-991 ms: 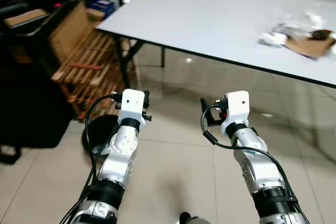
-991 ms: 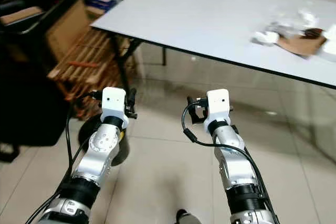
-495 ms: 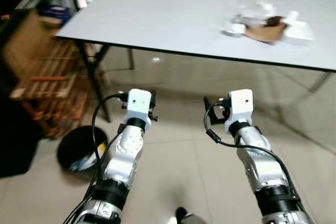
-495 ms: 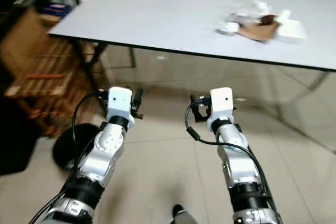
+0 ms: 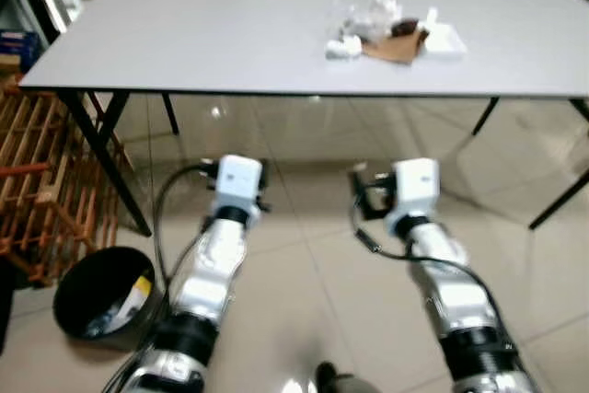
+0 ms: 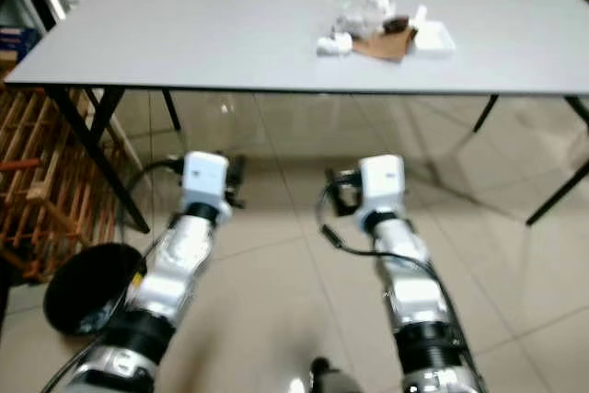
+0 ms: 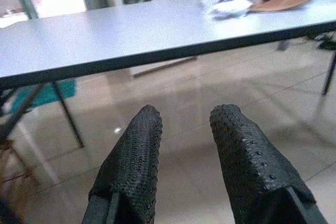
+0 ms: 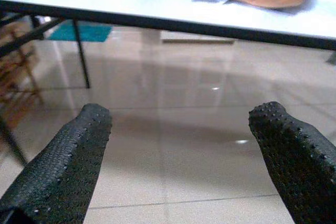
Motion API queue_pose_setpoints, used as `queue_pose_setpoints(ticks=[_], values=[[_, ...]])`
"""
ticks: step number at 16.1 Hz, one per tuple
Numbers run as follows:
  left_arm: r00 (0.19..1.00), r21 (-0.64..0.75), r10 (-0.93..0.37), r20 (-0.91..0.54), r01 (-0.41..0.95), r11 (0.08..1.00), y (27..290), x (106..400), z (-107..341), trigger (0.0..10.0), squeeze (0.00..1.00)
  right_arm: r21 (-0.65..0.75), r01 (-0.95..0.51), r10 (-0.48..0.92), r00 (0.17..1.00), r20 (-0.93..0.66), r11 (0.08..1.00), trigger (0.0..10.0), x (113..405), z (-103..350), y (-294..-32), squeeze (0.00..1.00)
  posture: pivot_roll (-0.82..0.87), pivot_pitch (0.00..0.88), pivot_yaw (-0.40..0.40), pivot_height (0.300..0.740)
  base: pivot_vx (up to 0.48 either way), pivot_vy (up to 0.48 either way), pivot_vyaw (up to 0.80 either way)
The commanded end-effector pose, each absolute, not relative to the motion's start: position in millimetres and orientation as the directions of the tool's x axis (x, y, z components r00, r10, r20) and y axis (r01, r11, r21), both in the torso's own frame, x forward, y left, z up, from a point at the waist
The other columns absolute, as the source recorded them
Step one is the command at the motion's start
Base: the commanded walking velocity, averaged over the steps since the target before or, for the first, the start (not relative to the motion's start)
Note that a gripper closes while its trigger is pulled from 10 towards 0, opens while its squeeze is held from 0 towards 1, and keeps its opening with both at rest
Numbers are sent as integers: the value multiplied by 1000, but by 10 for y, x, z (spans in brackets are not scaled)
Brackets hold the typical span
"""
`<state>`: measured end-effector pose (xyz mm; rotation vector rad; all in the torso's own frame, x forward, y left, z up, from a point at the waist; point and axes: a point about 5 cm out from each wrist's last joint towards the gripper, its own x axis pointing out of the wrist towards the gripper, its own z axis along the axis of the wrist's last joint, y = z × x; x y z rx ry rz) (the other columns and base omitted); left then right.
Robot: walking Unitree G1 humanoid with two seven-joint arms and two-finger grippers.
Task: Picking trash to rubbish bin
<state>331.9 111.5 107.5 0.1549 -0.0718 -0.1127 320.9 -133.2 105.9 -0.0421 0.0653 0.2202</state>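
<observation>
So the robot has swung round in the last second: a moment ago the desk [image 5: 230, 43] ran off at an angle with the trash [image 5: 386, 32] way out at the right edge of the head view, and now the desk sits square ahead with that pile nearly centred. That's the camera turning, not the stuff moving; the pile itself looks the same, crumpled white wrappers plus a brown paper piece and a white tray, all sitting on the near half of the desk.

The black bin [image 5: 97, 294] has drifted to the lower left, on the floor beside the wooden rack [image 5: 37, 190].

Both arms are held out at about desk height over the floor tiles, nothing in them. Left hand [image 7: 186, 135] has its fingers a narrow gap apart, right hand [image 8: 178, 129] is spread wide.

My read: it's lined up on the target now, but the pile is well out of reach, so it probably needs to walk in closer before any grabbing happens.
</observation>
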Motion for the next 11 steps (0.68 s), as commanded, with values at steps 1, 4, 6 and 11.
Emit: queue_pose_setpoints(ticks=[1, 4, 6, 11], values=[[990, 152, -129, 52, 120, 981, 1070, 3315, 1058, 10000, 0, -40, -204, 201, 977, -65, 978, 10000, 3214, 1077, -1386, 0, -70, 97, 22, 740, 0, 0, 0], [991, 173, -124, 51, 114, 978, 1075, 3323, 1061, 10000, 0, -41, -198, 196, 979, -63, 979, 10000, 3221, 1082, -1392, 0, -70, 96, 23, 740, 0, -92, 0], [991, 173, -121, 50, 111, 979, 1079, 3328, 1059, 10000, 0, -41, -198, 195, 979, -62, 979, 10000, 3221, 1082, -1389, 0, -71, 96, 24, 740, 0, -358, 0], [992, 175, -114, 47, 104, 979, 1088, 3332, 1056, 10000, 0, -45, -198, 195, 979, -65, 979, 10000, 3223, 1079, -1386, 0, -71, 97, 24, 740, 0, -439, 0]])
